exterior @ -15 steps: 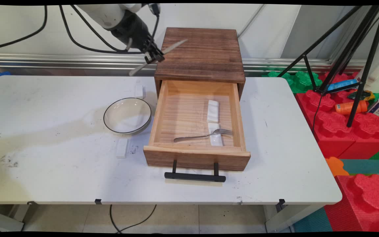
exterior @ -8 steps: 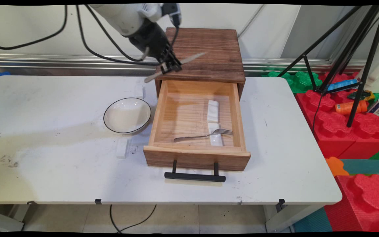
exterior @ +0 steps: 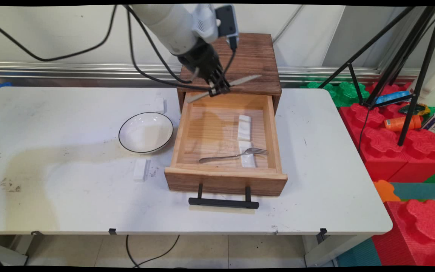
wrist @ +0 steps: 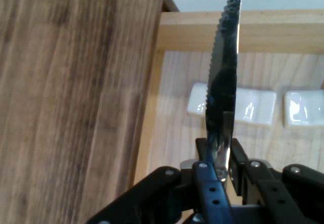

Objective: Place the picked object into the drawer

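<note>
Steel serrated knife point(exterior: 223, 89) point(wrist: 223, 97) clamped in gripper point(exterior: 218, 90) point(wrist: 218, 169), held above open wooden drawer's point(exterior: 225, 177) point(wrist: 243, 32) rear edge.

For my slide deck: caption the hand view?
Gripper clamps a serrated knife above the open drawer, two white rests below.

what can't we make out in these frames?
- Knife handle: cut off by the bottom edge behind the gripper in hand view; thin and small in main view.
- Fork: outside hand view.
- Cabinet interior behind the drawer: hidden by its top.
</note>
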{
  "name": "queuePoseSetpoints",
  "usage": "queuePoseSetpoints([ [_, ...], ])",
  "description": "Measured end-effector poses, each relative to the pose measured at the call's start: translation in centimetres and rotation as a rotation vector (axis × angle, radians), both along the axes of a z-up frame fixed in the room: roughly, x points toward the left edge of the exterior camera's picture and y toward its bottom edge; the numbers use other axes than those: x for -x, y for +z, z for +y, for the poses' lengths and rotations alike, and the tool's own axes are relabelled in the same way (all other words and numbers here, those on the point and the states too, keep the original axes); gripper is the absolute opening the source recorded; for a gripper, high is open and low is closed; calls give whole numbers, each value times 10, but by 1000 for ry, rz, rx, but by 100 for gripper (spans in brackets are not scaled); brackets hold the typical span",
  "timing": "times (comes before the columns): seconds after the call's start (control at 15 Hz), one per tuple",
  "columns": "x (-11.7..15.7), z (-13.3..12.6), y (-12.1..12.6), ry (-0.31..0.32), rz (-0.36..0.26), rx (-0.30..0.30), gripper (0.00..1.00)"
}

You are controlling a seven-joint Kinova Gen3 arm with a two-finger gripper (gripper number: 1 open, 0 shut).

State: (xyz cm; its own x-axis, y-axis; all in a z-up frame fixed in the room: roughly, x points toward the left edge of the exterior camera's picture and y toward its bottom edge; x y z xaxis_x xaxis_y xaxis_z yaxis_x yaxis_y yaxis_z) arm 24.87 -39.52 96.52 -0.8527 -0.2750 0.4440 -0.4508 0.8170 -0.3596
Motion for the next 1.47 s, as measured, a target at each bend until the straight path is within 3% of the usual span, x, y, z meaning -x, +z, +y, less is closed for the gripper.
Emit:
queuePoseSetpoints([
  [0.67,29,-42,-66,-35,-48,-69,0],
  [1.47,32,-61,-111,-42,-81,-131,0],
])
